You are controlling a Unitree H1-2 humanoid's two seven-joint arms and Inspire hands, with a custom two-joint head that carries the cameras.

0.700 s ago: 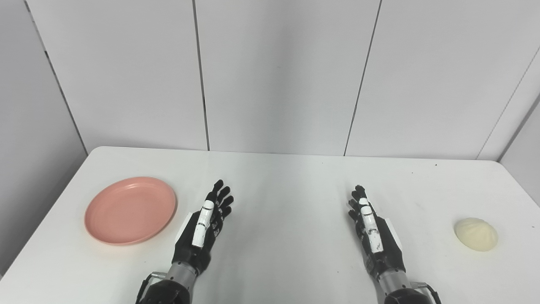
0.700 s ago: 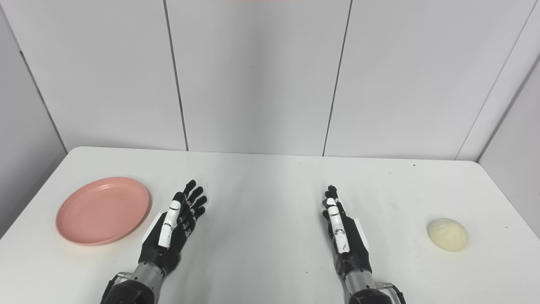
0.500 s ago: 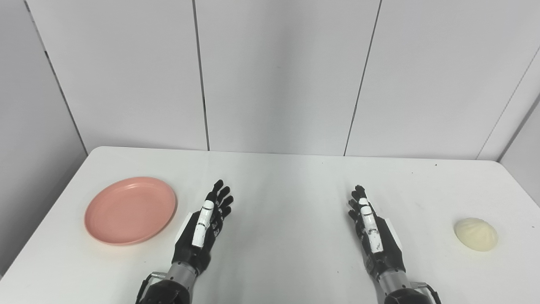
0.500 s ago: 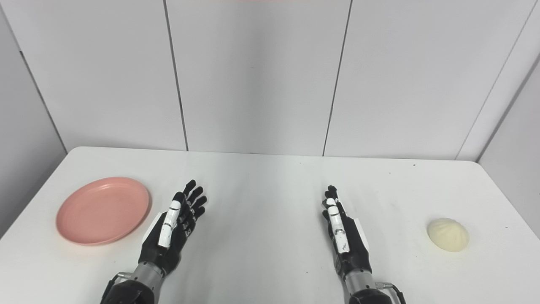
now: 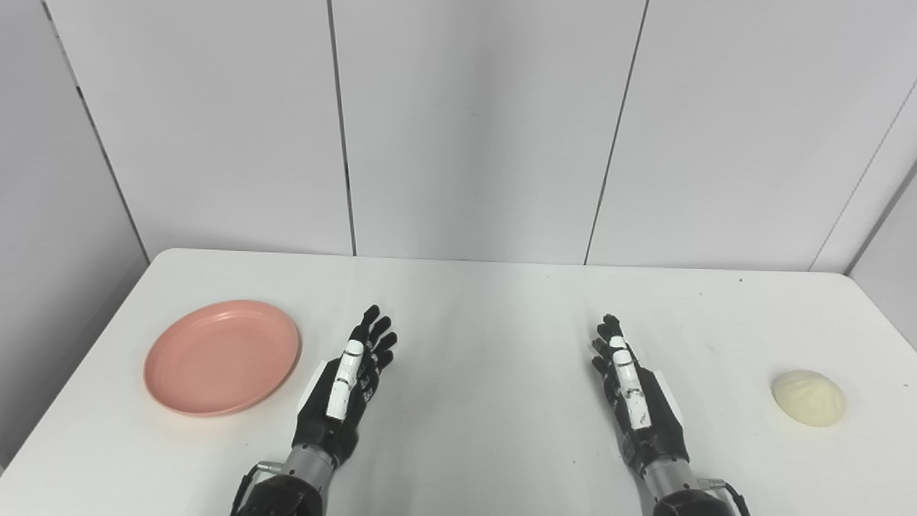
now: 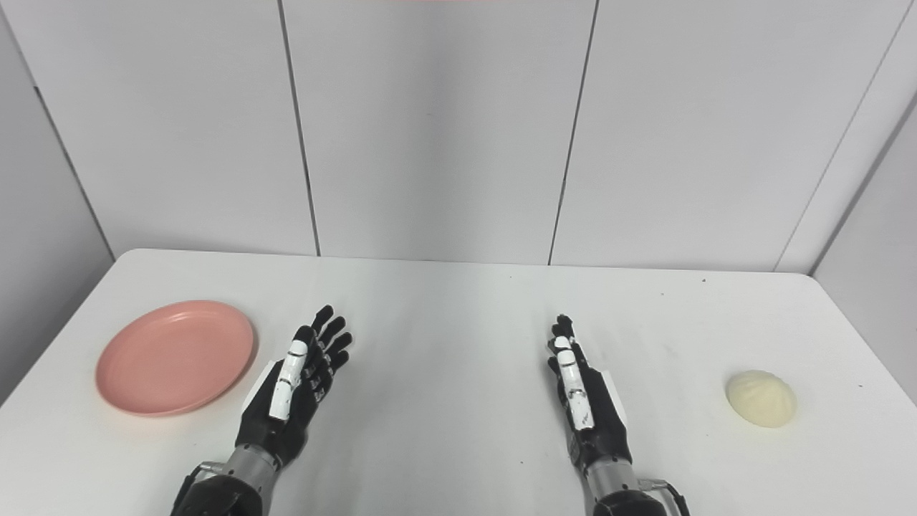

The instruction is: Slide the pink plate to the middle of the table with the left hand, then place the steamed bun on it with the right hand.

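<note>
In the left eye view, the pink plate (image 5: 221,357) is seen lying flat near the left edge of the white table (image 5: 473,301), just beside the left hand (image 5: 345,390) but not touched by it. That hand is held released, its fingers extended and slightly spread, with nothing grasped. Compared with the pictures from a moment ago, nothing is found to have shifted: plate, hands and bun are placed exactly as before, so the slide is judged not yet begun.

In the right eye view, the steamed bun (image 6: 761,398) is seen resting near the right edge of the table, well apart from the right hand (image 6: 584,398), which is likewise held released and empty, fingers straight and pointed forward. The table's middle, between the two hands, is where the plate is to be brought first.
</note>
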